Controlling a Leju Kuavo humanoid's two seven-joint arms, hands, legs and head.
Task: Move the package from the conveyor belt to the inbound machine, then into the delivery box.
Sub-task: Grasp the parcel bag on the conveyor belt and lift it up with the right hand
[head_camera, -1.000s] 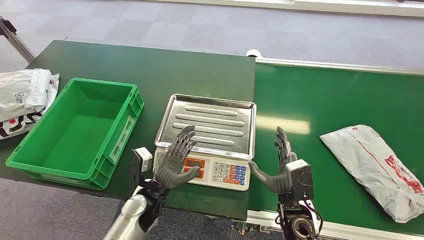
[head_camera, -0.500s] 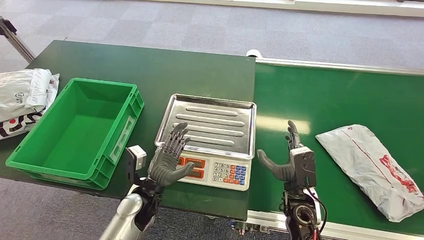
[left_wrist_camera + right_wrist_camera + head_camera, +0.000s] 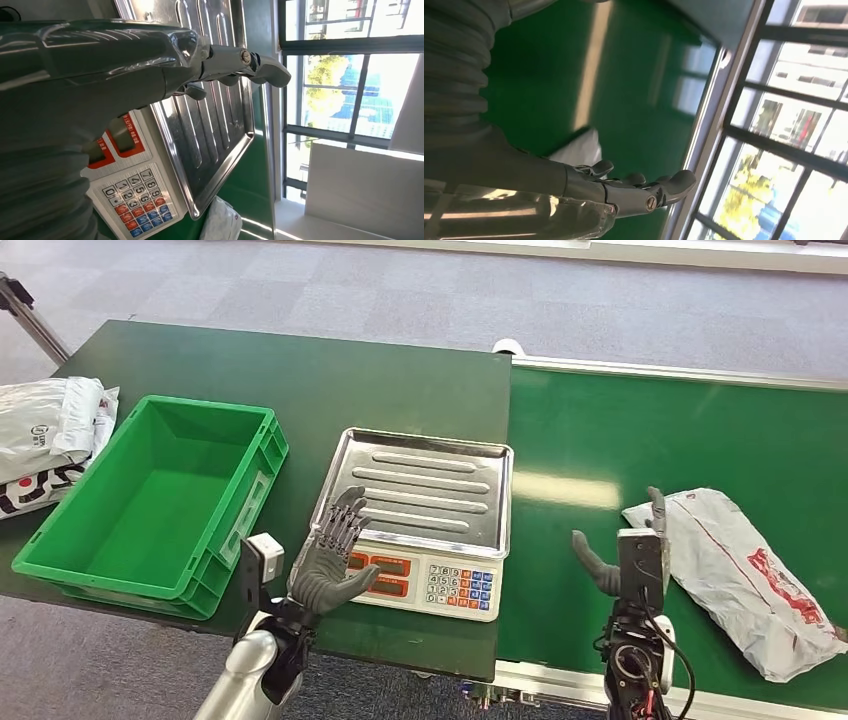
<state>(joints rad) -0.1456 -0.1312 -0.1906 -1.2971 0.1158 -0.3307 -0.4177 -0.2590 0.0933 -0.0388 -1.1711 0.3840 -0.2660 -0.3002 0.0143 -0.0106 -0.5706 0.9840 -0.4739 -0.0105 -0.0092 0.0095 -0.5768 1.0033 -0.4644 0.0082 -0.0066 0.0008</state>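
Plainly, three views, taken at the same moment.

Head view, step: the first one, the pickup. The package (image 3: 747, 577), a grey-white bag with red print, lay on the green conveyor belt (image 3: 640, 440), not yet lifted.
Head view, right hand: the right hand (image 3: 622, 558) stood just beside the package's near end, fingers apart, thumb out toward the scale; it held nothing. Whether a fingertip touched the bag I could not tell.
Head view, left hand: the left hand (image 3: 333, 555) hung spread over the front of the scale (image 3: 432, 585), holding nothing.
Head view, targets: the scale's steel tray (image 3: 420, 490) and the green box (image 3: 150, 500) both stood with nothing in them. More bags (image 3: 45, 435) lay beyond the box.
Head view, next move: in my judgement the right hand needed to close round the bag's near end, then carry it across to the tray.

Left wrist view, hand: fingers (image 3: 250, 62) stretched straight over the tray (image 3: 215, 135), gripping nothing; the keypad (image 3: 135, 200) lay beneath.

Right wrist view, hand: fingers (image 3: 644, 187) extended and parted above the belt (image 3: 624, 90), a pale corner of the package (image 3: 581, 147) just beside them.
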